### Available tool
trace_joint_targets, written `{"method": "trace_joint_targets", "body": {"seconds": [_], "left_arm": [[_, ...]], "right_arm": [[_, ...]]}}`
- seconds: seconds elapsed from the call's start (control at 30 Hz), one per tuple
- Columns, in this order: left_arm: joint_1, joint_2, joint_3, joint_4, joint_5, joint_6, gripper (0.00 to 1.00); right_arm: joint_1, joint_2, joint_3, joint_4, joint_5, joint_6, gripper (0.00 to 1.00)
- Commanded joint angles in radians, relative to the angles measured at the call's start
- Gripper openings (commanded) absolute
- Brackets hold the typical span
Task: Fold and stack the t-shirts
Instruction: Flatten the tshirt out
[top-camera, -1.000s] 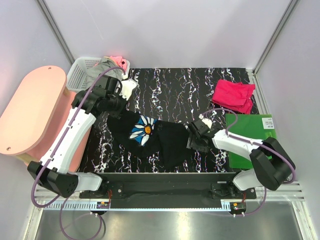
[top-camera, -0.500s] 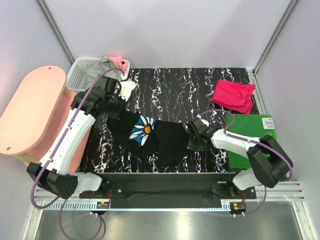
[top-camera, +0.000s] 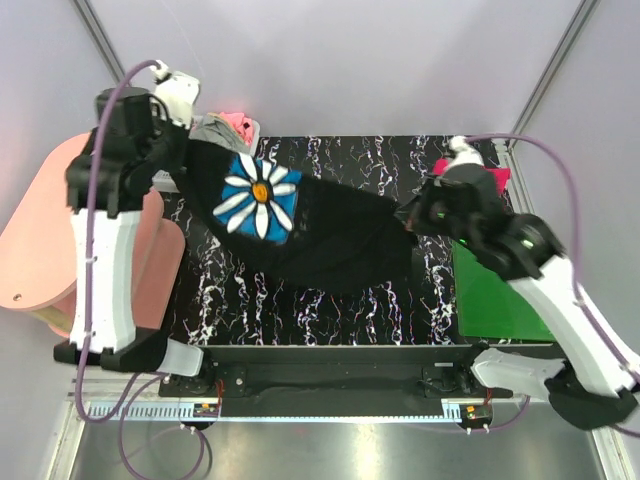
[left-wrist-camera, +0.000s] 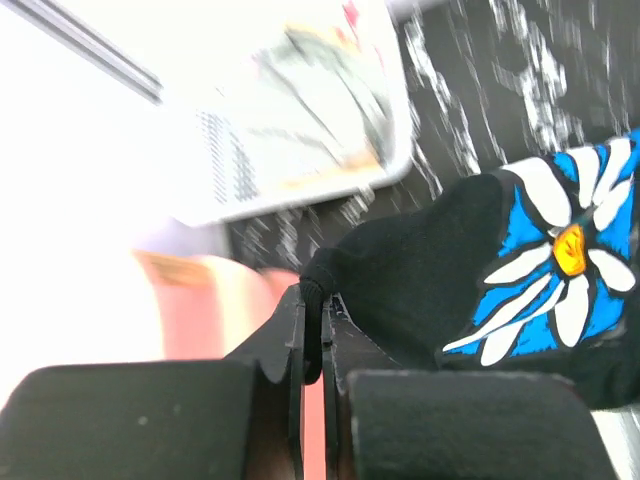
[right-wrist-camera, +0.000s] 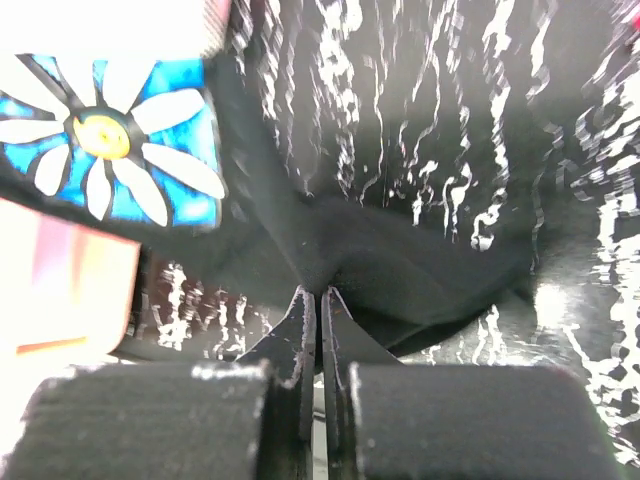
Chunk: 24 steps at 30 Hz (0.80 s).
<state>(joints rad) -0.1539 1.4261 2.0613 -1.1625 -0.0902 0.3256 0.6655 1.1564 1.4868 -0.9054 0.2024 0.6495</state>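
Observation:
The black t-shirt (top-camera: 330, 235) with a blue-white daisy print (top-camera: 258, 193) hangs stretched in the air between both arms above the marbled table. My left gripper (top-camera: 188, 152) is raised at the back left, shut on a bunched edge of the shirt (left-wrist-camera: 420, 280), which is pinched between its fingertips (left-wrist-camera: 312, 300). My right gripper (top-camera: 408, 215) is raised at the right, shut on the opposite edge of the black cloth (right-wrist-camera: 380, 260); its tips (right-wrist-camera: 320, 292) bite a fold. The crimson-pink t-shirt (top-camera: 499, 178) lies at the back right, mostly hidden behind my right arm.
A flat green board (top-camera: 500, 295) lies at the table's right edge under my right arm. A white lattice basket (left-wrist-camera: 225, 160) holding grey and pink cloth stands at the back left. A pink oval side table (top-camera: 40, 240) stands left of the marbled table.
My right gripper closed on the shirt's edge. Both arms then rose and moved apart, lifting the black t-shirt off the table and spreading it out.

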Motion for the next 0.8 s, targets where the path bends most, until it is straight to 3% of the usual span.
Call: {"method": "trace_joint_targets", "body": {"seconds": [0.0, 0.33, 0.5, 0.63, 0.77], "left_arm": [[-0.001, -0.122, 0.103, 0.0, -0.06, 0.055, 0.0], [-0.001, -0.361, 0.071, -0.072, -0.059, 0.113, 0.0], [-0.001, -0.472, -0.131, -0.117, -0.01, 0.15, 0.0], [-0.001, -0.455, -0.23, -0.065, 0.003, 0.133, 0.0], [-0.001, -0.304, -0.215, -0.011, 0.058, 0.104, 0.0]], "right_arm": [[-0.003, -0.089, 0.073, -0.252, 0.061, -0.036, 0.0], [-0.003, -0.346, 0.041, -0.354, -0.098, 0.105, 0.0], [-0.003, -0.414, -0.036, -0.362, -0.11, 0.151, 0.0], [-0.001, -0.379, -0.007, -0.365, -0.052, 0.142, 0.0], [-0.001, -0.293, 0.02, -0.348, 0.011, 0.102, 0.0]]}}
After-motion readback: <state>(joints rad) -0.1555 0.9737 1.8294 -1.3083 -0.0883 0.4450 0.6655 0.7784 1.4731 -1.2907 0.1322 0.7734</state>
